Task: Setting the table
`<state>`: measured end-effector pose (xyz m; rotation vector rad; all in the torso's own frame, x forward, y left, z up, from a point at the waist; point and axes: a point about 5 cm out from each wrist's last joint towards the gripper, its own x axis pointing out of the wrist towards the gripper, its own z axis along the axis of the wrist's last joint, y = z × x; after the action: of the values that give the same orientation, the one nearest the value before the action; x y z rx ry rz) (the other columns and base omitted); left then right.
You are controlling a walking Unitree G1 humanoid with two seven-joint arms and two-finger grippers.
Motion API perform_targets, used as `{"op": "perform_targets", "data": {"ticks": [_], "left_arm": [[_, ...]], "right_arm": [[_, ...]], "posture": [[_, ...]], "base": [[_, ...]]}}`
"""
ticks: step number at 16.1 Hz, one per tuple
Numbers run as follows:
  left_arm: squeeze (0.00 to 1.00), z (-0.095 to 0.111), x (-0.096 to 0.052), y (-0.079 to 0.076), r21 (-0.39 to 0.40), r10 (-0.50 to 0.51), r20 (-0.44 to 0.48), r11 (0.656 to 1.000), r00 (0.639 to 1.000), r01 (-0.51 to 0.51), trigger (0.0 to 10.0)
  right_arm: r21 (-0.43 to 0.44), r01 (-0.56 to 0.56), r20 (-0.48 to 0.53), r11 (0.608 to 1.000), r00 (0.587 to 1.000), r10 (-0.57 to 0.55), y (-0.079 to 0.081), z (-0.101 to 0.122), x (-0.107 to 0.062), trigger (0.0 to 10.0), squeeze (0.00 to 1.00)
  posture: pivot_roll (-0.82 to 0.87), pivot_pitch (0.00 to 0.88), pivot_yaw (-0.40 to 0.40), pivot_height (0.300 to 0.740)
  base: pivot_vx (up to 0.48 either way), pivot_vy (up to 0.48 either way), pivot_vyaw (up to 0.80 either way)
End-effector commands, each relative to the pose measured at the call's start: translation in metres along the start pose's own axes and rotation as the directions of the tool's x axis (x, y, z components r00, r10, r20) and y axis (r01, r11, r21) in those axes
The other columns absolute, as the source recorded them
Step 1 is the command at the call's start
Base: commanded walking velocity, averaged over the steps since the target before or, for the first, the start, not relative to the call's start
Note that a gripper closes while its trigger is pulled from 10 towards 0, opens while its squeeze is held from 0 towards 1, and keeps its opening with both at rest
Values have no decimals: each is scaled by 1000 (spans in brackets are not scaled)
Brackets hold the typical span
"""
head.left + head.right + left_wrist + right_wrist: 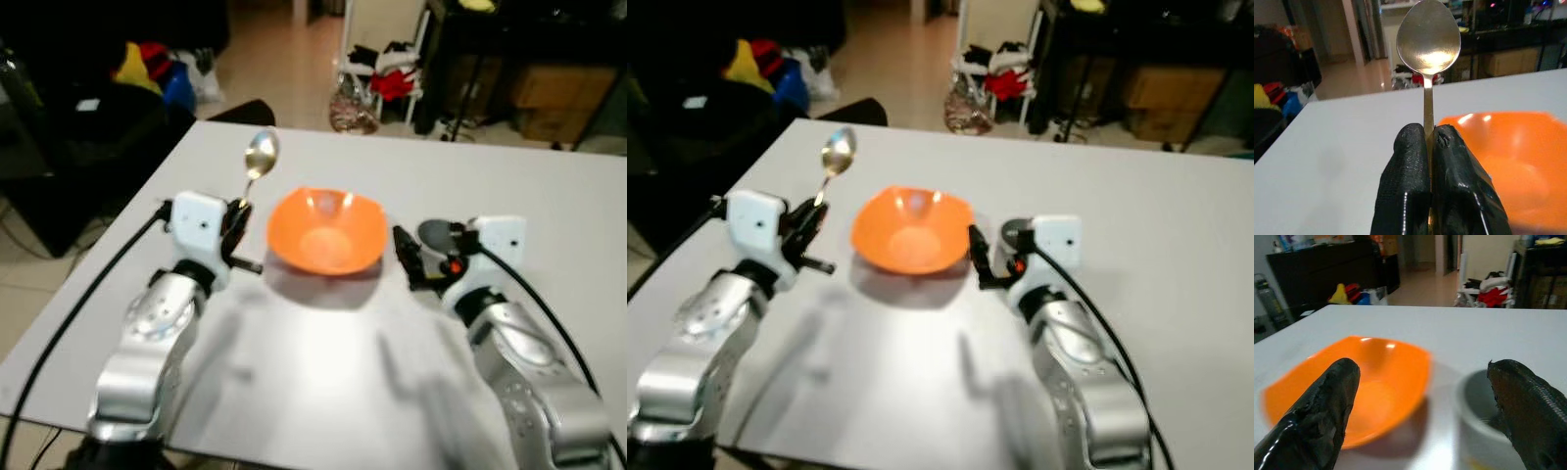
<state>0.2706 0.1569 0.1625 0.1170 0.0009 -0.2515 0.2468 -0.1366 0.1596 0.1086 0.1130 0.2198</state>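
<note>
an orange bowl [326,233] sits on the white desk [411,333], about in the middle between the two arms. the left gripper [1430,147] is closed tight on the handle of a metal spoon [259,157], which stands up and leans away toward the far side, its bowl end in the air just left of the orange bowl. the spoon is clear of the desk and not touching the bowl.

on the right, the right gripper [1420,396] has its fingers spread apart and holds nothing. it hangs well above the desk just right of the bowl, and a small grey cup [438,235] stands on the desk close to its right finger [1528,406], beside the bowl.

from where i stand, the bowl and cup look already placed, and the step in hand is laying the spoon down. the next move would call for the left arm to tip the spoon flat and lower it onto bare desk left of the bowl before letting go, keeping the handle from knocking the rim. beyond the far edge there is clutter on the floor [284,59].
</note>
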Motion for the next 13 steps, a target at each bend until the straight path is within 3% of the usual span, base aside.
{"op": "perform_targets", "data": {"ticks": [1,4,8,13], "left_arm": [[0,5,-1,0,0,-7,12,1000,1000,7,10000],[0,5,-7,-2,-2,12,10,1000,1000,-12,10000],[0,1,-14,-7,-11,27,-20,1000,999,-27,10000],[0,-6,-19,12,69,107,-121,993,987,-99,10000]], "right_arm": [[-3,-3,4,1000,1000,3,-1,1,-1,10000,0],[-1,-21,7,1000,1000,21,1,2,-1,10000,0],[-2,-37,8,999,999,37,1,2,-1,10000,0],[-46,-230,-34,972,973,229,8,5,-9,10000,0]], "posture": [[109,0,35,727],[117,0,31,727],[129,0,29,727],[140,0,34,727]], "base": [[0,349,0],[0,117,0],[0,-360,0],[0,0,0]]}}
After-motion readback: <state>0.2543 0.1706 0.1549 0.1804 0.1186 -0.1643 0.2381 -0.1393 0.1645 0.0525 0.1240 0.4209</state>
